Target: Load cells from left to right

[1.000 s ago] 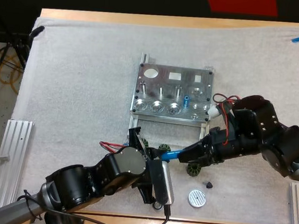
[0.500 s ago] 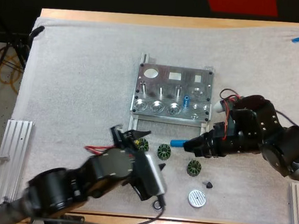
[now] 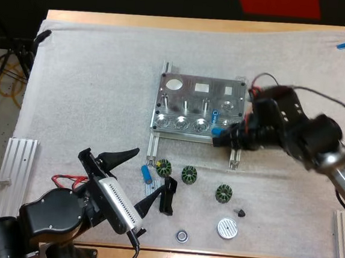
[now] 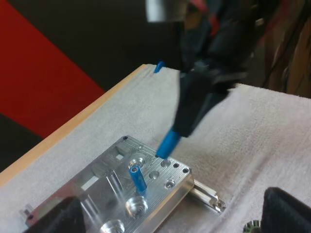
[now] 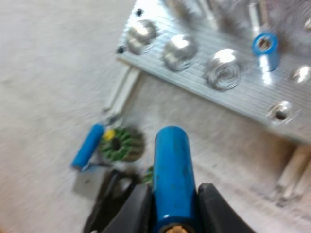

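- Right pincer (image 3: 224,136) has gone from the mat in front of the metal fixture (image 3: 190,100) up to the fixture's front right corner since half a second ago.
- It is clenched on the held blue cylinder (image 3: 217,132); in the right wrist view the fingers (image 5: 132,208) press on it from both sides.
- In the left wrist view the held cylinder's tip is tilted down, at the small holes by the fixture's right end; cannot tell if it touches.
- Left pincer (image 3: 154,167) has pulled back toward the bench's near left corner. It is released, fingers spread wide and gripping nothing.
- Loose blue cylinder (image 3: 146,174) now shows, lying flat on the white mat (image 3: 91,86) between the left pincer's fingers, just beside the leftmost green ringed part (image 3: 164,167).
- Upright blue cylinder (image 3: 215,115) stands in the fixture's front row, toward its right end, near the held one.
- Fixture sits mid-mat, a bit toward the bench's far edge.
- Two more green ringed parts (image 3: 189,174) (image 3: 224,194) lie in front of the fixture, apart from each other.
- Small dark part (image 3: 241,212), silver disc (image 3: 227,228) and small ring (image 3: 182,235) lie near the mat's near edge.
- Aluminium rail (image 3: 11,175) lies at the bench's left edge.
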`<act>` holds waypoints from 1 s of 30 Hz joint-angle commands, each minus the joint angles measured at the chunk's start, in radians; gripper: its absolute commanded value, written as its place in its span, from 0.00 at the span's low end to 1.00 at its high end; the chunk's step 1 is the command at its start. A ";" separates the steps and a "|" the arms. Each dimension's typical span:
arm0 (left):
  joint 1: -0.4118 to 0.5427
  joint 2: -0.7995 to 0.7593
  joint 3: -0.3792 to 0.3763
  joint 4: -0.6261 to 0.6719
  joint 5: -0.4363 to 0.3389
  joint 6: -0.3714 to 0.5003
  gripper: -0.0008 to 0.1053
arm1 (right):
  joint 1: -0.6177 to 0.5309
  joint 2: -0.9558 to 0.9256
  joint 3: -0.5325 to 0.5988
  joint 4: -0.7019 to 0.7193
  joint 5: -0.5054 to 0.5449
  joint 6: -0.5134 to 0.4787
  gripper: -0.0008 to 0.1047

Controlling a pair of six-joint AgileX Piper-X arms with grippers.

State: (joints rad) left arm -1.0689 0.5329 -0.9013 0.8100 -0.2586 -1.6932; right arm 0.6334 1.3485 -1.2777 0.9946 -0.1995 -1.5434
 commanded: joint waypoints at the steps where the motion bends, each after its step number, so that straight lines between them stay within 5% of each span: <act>1: -0.001 -0.001 -0.007 0.002 -0.024 -0.016 0.68 | 0.000 0.030 -0.044 0.029 0.042 -0.023 0.01; 15: -0.001 -0.001 -0.007 0.053 -0.024 -0.016 0.68 | -0.002 0.416 -0.448 0.322 0.288 -0.152 0.01; 30: -0.001 -0.001 -0.007 0.053 -0.024 -0.016 0.68 | -0.002 0.573 -0.512 0.357 0.376 -0.227 0.01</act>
State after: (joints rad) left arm -1.0689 0.5331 -0.9013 0.8654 -0.2594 -1.6977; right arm 0.6334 1.9213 -1.7761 1.3442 0.1691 -1.7586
